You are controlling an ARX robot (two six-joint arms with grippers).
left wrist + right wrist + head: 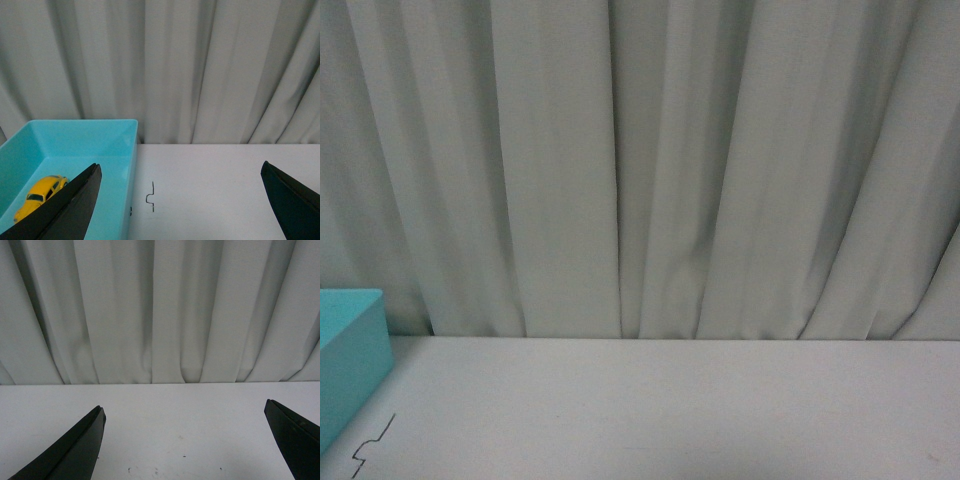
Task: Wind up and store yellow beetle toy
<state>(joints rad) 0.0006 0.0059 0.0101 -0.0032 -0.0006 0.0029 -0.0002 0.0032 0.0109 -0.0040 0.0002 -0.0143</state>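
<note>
We see our left gripper (180,200) hanging above the white surface (215,185), jaws spread wide and holding nothing. Just beside it, to one side in the left wrist view, sits the turquoise box (100,145), and there it is: the yellow beetle toy (41,192) lies on the floor of that box, wheels down as far as we can tell, partly hidden behind one dark finger of the left gripper. Nothing touches it.

Over on the other side, our right gripper (182,440) is just as wide and just as empty, looking out over bare white surface toward the grey curtain (160,310). No toy and no box show in that view.

From the front we catch only a corner of the turquoise box (350,360) at the left edge, a small black squiggle (372,448) on the surface near it, and the curtain behind. Neither arm shows here.

So where do we stand? The toy is in the box and both hands are free, which we read as the storing being done. Whether it was wound up we cannot tell; no pictures show a key or spring. If that step is complete, we judge little remains beyond clearing the arms away.
</note>
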